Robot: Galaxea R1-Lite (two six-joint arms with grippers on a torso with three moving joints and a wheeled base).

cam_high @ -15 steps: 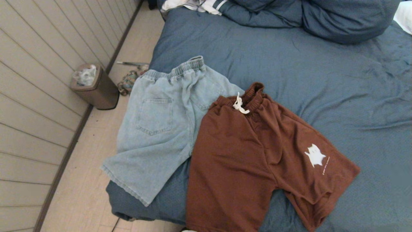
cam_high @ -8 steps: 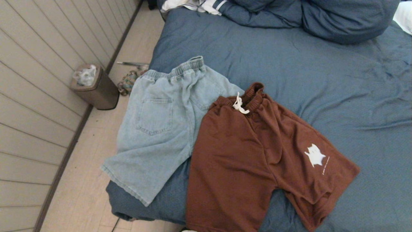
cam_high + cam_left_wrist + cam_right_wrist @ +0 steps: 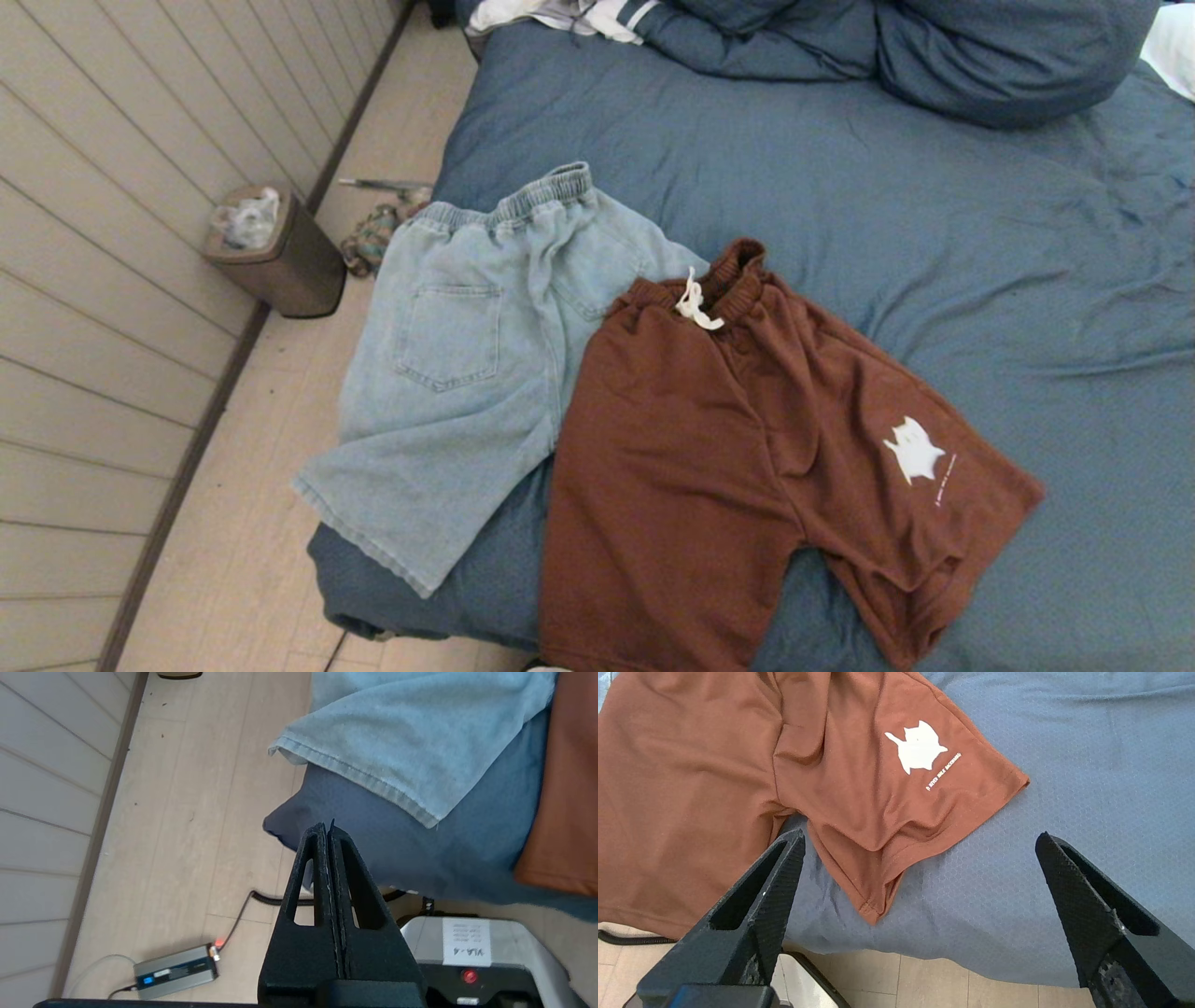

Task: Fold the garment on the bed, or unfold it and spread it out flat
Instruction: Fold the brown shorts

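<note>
Brown shorts [image 3: 738,467] with a white drawstring and a white cat print lie spread on the bed [image 3: 934,224], near its front edge. Light-blue denim shorts [image 3: 467,373] lie beside them to the left, partly under them, one leg hanging over the bed's corner. Neither arm shows in the head view. My left gripper [image 3: 327,830] is shut and empty, held off the bed's front corner, below the denim shorts [image 3: 406,737]. My right gripper [image 3: 920,837] stands wide open over the bed's front edge, just short of the brown shorts' [image 3: 822,774] leg hem.
Blue pillows [image 3: 934,47] and other clothes [image 3: 560,14] lie at the bed's head. A brown waste bin [image 3: 275,247] stands by the panelled wall. On the floor are a grey power box [image 3: 175,970] with a cable and my white base [image 3: 472,952].
</note>
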